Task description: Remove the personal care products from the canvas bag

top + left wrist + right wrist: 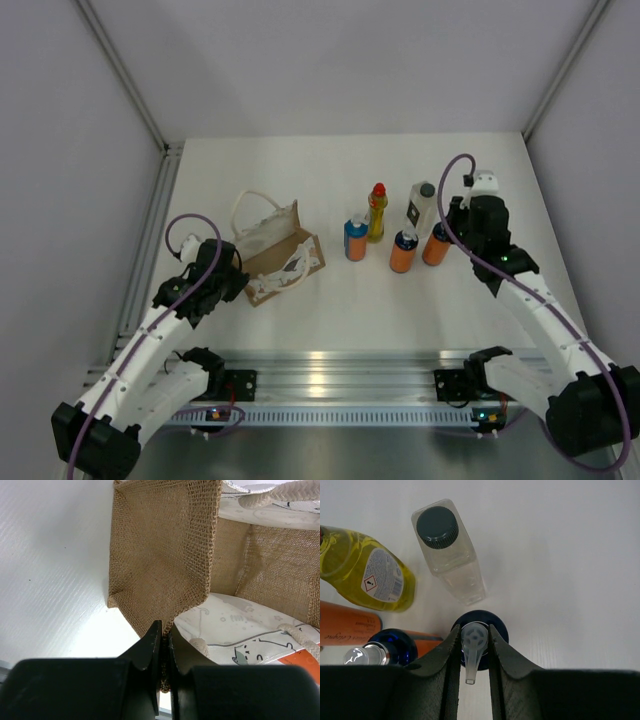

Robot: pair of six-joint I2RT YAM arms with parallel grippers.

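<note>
While the white table (340,320) is lying boxed in by grey walls (330,60) on three sides, the canvas bag (272,250) is standing upright toward the table's left edge. Bare surface is stretching beyond the bag to the far wall and in front of it to the metal rail (330,375). Across a narrow clear strip to the bag's right, all five bottles are standing upright in a cluster. The blue bottle (355,240) is sitting nearest the bag and the yellow bottle (377,213) just behind it. The whitish square bottle (422,207) is standing farther right, with the first orange bottle (403,252) and second orange bottle (434,250) in front of it. The left gripper (164,630) is sitting at the bag's near-left corner, its jaws pinching tight on the burlap edge. The right gripper (472,630), farthest from the bag, is hanging above the second orange bottle, clenching its pump top.
</note>
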